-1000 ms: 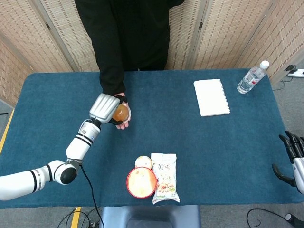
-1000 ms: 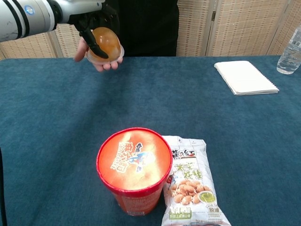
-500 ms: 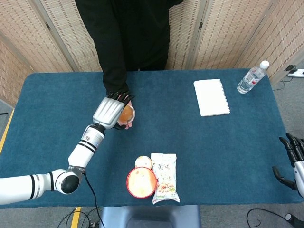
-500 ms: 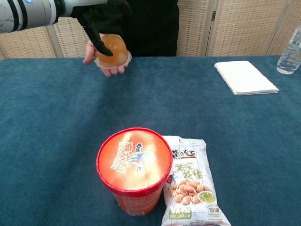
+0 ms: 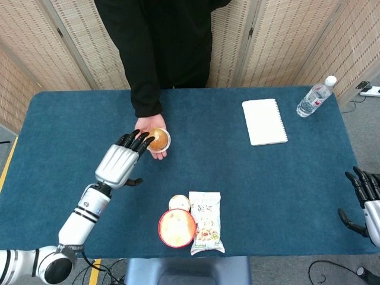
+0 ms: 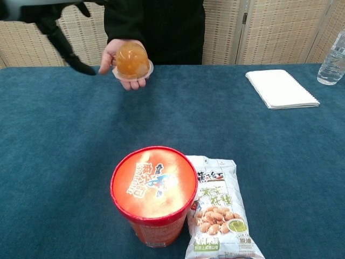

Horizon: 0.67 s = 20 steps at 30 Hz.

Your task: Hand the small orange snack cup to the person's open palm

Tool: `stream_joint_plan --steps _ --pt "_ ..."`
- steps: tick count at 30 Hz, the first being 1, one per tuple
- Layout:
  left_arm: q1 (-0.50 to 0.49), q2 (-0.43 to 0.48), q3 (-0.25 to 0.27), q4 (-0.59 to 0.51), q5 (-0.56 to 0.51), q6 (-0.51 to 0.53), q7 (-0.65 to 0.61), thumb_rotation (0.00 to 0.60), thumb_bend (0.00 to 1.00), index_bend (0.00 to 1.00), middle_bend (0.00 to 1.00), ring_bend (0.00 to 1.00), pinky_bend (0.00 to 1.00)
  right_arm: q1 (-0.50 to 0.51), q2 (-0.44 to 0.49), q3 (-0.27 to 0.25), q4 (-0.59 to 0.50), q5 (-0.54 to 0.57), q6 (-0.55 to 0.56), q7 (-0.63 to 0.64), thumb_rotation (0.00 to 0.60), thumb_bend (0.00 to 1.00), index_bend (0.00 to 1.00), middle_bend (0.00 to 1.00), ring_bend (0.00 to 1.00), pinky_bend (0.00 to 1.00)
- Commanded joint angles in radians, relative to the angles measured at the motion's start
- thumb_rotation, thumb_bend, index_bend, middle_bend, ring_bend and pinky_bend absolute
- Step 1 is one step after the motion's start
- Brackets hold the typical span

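Note:
The small orange snack cup [image 5: 157, 139] [image 6: 131, 60] rests upside down on the person's open palm [image 5: 153, 152] [image 6: 110, 54], above the table's far left part. My left hand [image 5: 122, 160] [image 6: 51, 21] is just left of the cup, open, fingers spread and holding nothing; its fingertips [image 5: 142, 142] lie close beside the palm. My right hand [image 5: 363, 191] hangs off the table's right edge with fingers apart, empty.
A large red-lidded tub [image 5: 176, 227] [image 6: 154, 192] and a nut bag [image 5: 205, 222] [image 6: 220, 213] stand at the front centre, with a small round lid [image 5: 179, 202] behind the tub. A white notebook [image 5: 263, 121] [image 6: 280, 88] and a water bottle [image 5: 314, 97] [image 6: 332, 59] are at the far right.
My left hand has let go of the orange cup and drawn back toward me and to the left. The cup stays on the person's palm.

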Motion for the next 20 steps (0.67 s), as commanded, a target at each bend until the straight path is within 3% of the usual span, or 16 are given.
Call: stream_joint_plan --steps 1,3,5,10,14,20 --pt "0.335 0.065 0.289 0.052 0.487 0.307 -0.143 0.6 0.08 0.09 0.09 0.03 0.18 0.01 -0.006 0.0 -0.005 0.008 -0.021 -0.023 0.6 0.28 0.0 0.0 0.0 0.0" --pt "0.441 0.043 0.338 0.177 0.588 0.417 -0.258 0.6 0.08 0.09 0.09 0.03 0.18 0.019 -0.014 0.003 -0.011 0.023 -0.041 -0.055 0.6 0.28 0.0 0.0 0.0 0.0" --pt "0.513 0.016 0.354 0.287 0.63 0.49 -0.348 0.6 0.08 0.08 0.09 0.03 0.18 0.026 -0.025 0.008 -0.019 0.041 -0.058 -0.091 0.6 0.28 0.0 0.0 0.0 0.0" --pt "0.638 -0.052 0.334 0.506 0.615 0.576 -0.543 0.6 0.08 0.07 0.09 0.03 0.18 0.055 -0.059 0.026 -0.04 0.118 -0.125 -0.195 0.6 0.28 0.0 0.0 0.0 0.0" --pt "0.673 -0.076 0.299 0.589 0.585 0.559 -0.668 0.6 0.08 0.06 0.09 0.03 0.18 0.068 -0.074 0.035 -0.056 0.159 -0.151 -0.246 0.6 0.28 0.0 0.0 0.0 0.0" --pt "0.692 -0.057 0.259 0.602 0.57 0.519 -0.686 0.6 0.08 0.05 0.08 0.03 0.18 0.087 -0.089 0.051 -0.052 0.198 -0.175 -0.272 0.6 0.28 0.0 0.0 0.0 0.0"
